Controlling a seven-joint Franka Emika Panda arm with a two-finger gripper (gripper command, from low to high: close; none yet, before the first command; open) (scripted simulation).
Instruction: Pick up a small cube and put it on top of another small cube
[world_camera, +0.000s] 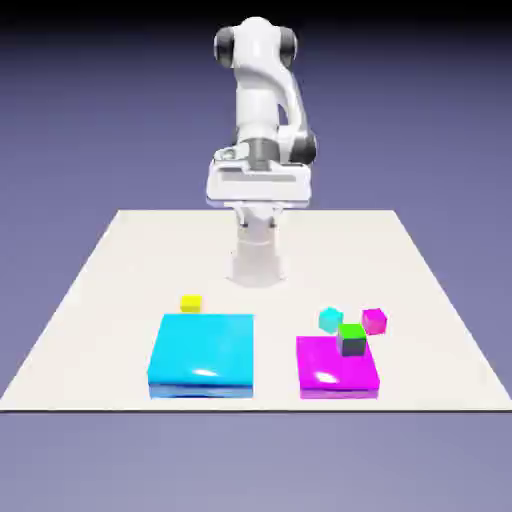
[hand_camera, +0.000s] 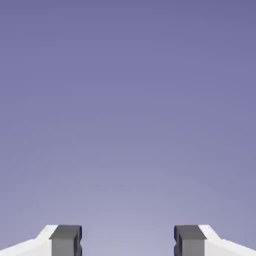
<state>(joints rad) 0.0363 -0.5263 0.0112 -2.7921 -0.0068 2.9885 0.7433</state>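
- here, glossy small cubes: yellow cube (world_camera: 191, 302), cyan cube (world_camera: 330, 319), pink cube (world_camera: 374, 320), green cube (world_camera: 352, 339) on flat magenta slab (world_camera: 325, 372).
- gripper (hand_camera: 127, 242) spread apart, holding nothing.
- cyan slab (world_camera: 203, 352) beside.

The white arm (world_camera: 262, 100) stands folded upright, its wrist bent so the hand faces outward, level with the horizon. The gripper (hand_camera: 127, 242) is spread wide, its grey fingertips (hand_camera: 65, 240) well apart, with nothing between them.

One cube (world_camera: 353, 339) sits on the right slab (world_camera: 338, 368), two (world_camera: 331, 319) (world_camera: 374, 320) behind.
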